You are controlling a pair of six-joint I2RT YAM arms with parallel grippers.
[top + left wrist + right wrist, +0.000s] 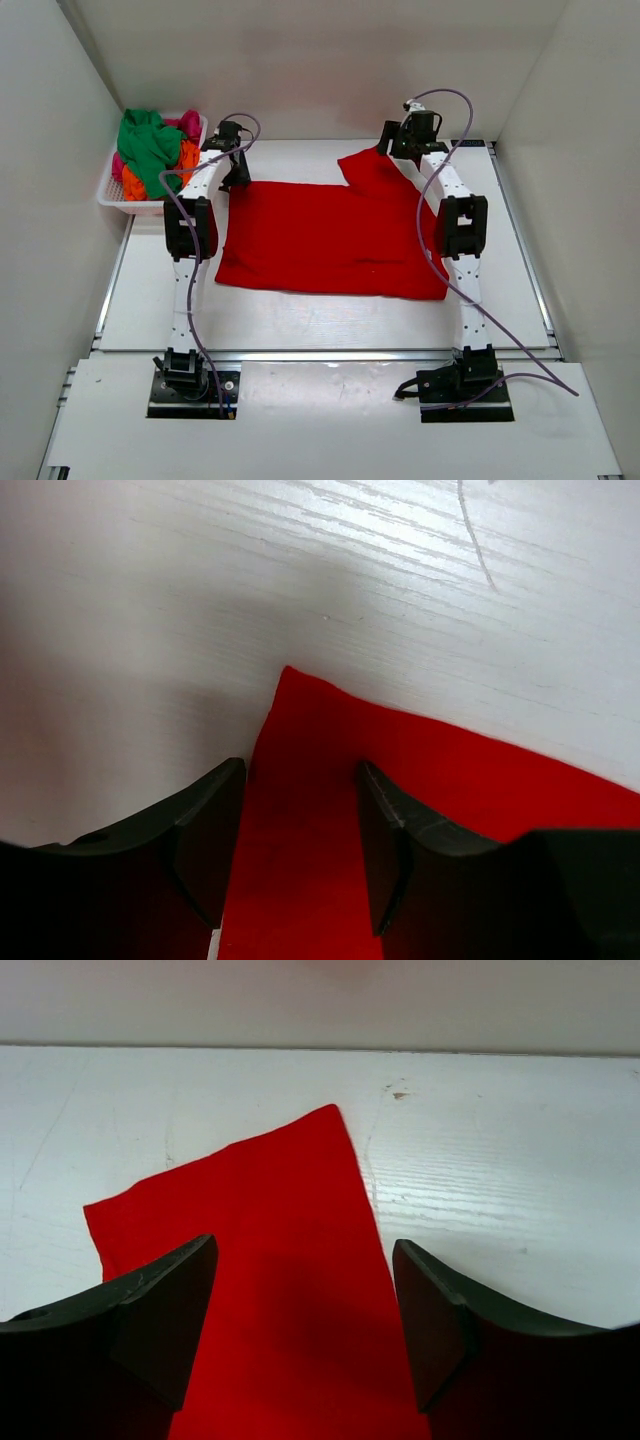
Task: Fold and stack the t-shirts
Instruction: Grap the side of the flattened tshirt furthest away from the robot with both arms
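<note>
The red t-shirt lies spread flat on the white table, with one sleeve sticking out at its far right. My left gripper is open and low over the shirt's far left corner. In the left wrist view the gripper has that corner of the shirt between its parted fingers. My right gripper is open over the sleeve. In the right wrist view the gripper straddles the sleeve's right edge. Green, orange and pink shirts lie bunched in the basket.
The white lattice basket stands at the far left against the side wall, just left of my left arm. White walls enclose the table on the left, back and right. Bare table shows in front of the shirt's near edge.
</note>
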